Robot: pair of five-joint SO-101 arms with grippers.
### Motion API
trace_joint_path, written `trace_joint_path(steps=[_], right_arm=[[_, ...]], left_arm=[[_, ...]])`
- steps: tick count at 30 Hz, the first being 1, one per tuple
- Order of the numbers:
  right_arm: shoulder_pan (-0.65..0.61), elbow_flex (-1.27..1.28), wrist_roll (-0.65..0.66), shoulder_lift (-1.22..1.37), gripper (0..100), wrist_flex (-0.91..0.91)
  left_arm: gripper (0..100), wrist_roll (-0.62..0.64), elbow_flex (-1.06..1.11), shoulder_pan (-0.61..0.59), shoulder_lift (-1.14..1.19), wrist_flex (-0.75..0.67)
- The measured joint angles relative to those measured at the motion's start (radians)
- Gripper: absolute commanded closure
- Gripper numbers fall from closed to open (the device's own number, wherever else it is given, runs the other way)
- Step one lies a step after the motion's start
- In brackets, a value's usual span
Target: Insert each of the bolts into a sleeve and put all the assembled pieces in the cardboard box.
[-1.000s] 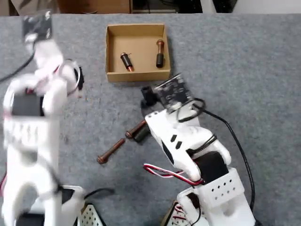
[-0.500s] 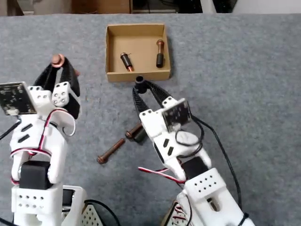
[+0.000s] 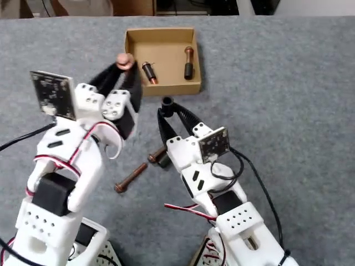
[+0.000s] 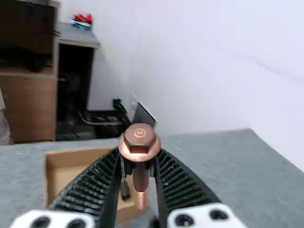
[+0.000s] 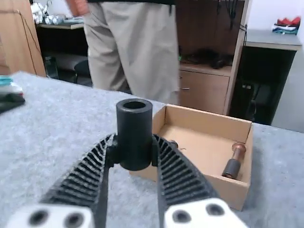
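Left gripper [image 3: 125,67]: closed on a copper bolt [image 4: 138,164], clamped just under the head, with the head up and the thread hanging down between the fingers. It is in the air beside the front left corner of the cardboard box [image 3: 161,87].
Right gripper [image 3: 166,111]: closed on a black sleeve [image 5: 134,133], which stands upright with its hole facing up, above the table just in front of the box.
Bolt and sleeve: near each other, but apart and not in one line.
In the box: two assembled pieces [image 3: 150,72], lying apart from each other.
On the table: a loose bolt [image 3: 131,177], and near it a second bolt [image 3: 157,154] with a dark sleeve [image 3: 165,160] lying beside it. It is not yet inserted.
Step, as I judge: bring the bolt tip over the sleeve hole and push it in.
Risk, tilt: the bolt is held only near its head, so it can swing when the tip meets the sleeve rim, then jam or slip out.
Risk, sleeve: it is gripped on its round wall, so a side push can turn it or squeeze it out.
Risk, collision: both arms work close by the box, so the fingers may knock together or shift the box.
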Motion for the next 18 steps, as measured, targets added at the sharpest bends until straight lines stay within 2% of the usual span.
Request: trace_joint_path(steps=[8,12,16,18], right_arm=[[0.000,0.068,-0.014,0.000,99.7,-0.003],[0.000,0.068,-0.014,0.000,99.7,-0.003],[0.000,0.068,-0.008,0.000,99.7,-0.003],[0.000,0.068,0.041,0.000,99.7,-0.003]], left_arm=[[98,-0.002,0.032,0.089,0.005,0.003],[98,-0.046,0.049,0.118,0.006,0.017],[98,-0.074,0.038,0.149,0.006,0.121],[98,-0.075,0.023,0.155,0.006,0.173]])
